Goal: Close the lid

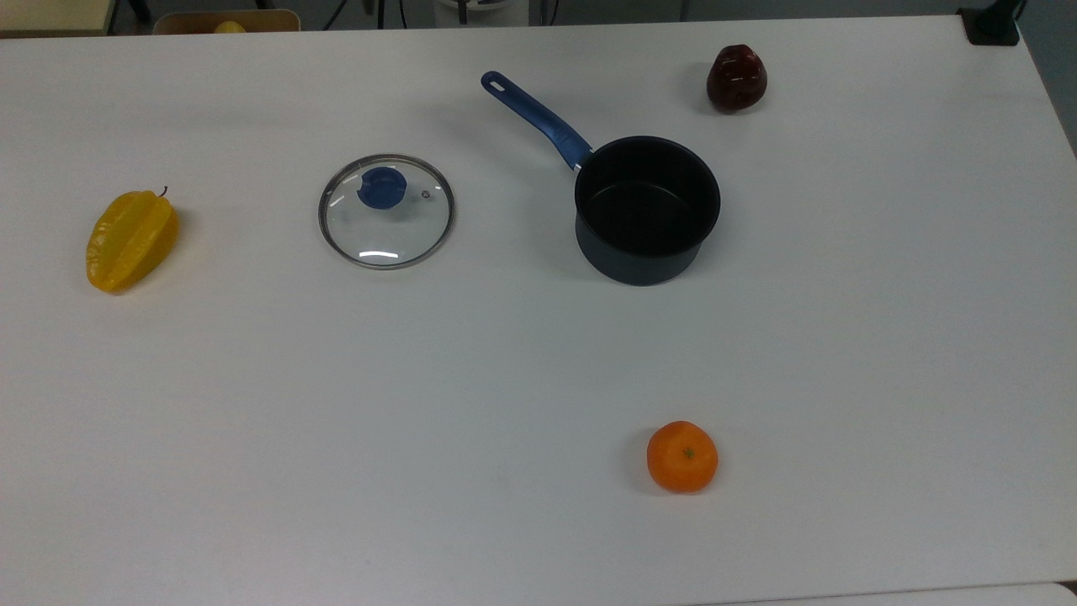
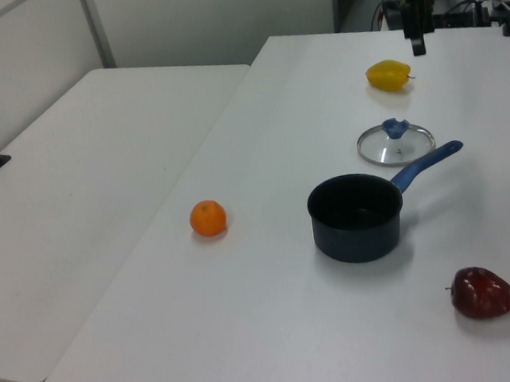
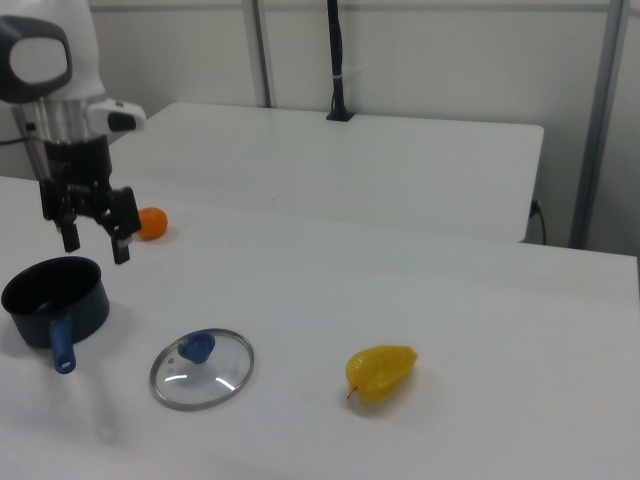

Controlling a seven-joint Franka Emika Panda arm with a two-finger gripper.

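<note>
Claw (image 3: 95, 243) hanging in the air with fingers spread wide apart and pointing down, gripping nothing. In the right view, seen above the table (image 3: 420, 300), up and to the right view's right of the pan (image 3: 53, 298), with the orange fruit (image 3: 151, 224) just behind it. In the left view, claw (image 2: 417, 43) high at the far end of the table (image 2: 280, 326), close to the yellow star fruit (image 2: 388, 75) as pictured.

Lid (image 3: 202, 368) lying flat on the table, knob side up, well apart from the claw and not touching anything else. Clear glass with a metal rim and a blue knob (image 3: 197, 347). In the top view, lid (image 1: 386, 211) to the top view's left of the pan (image 1: 646, 209), a gap of bare table between them. In the left view, lid (image 2: 396, 143) just behind the pan's blue handle (image 2: 425, 164).

Pan dark, open and empty inside, standing upright. Handle (image 1: 537, 119) pointing up and toward the top view's left.

Yellow star fruit (image 1: 131, 240) farther toward the top view's left, beyond the lid. Dark red fruit (image 1: 736, 78) near the table's far edge, to the top view's right of the handle. Orange fruit (image 1: 682, 456) alone toward the near edge, well apart from the pan. Second white table (image 2: 78, 174) alongside on the left view's left.
</note>
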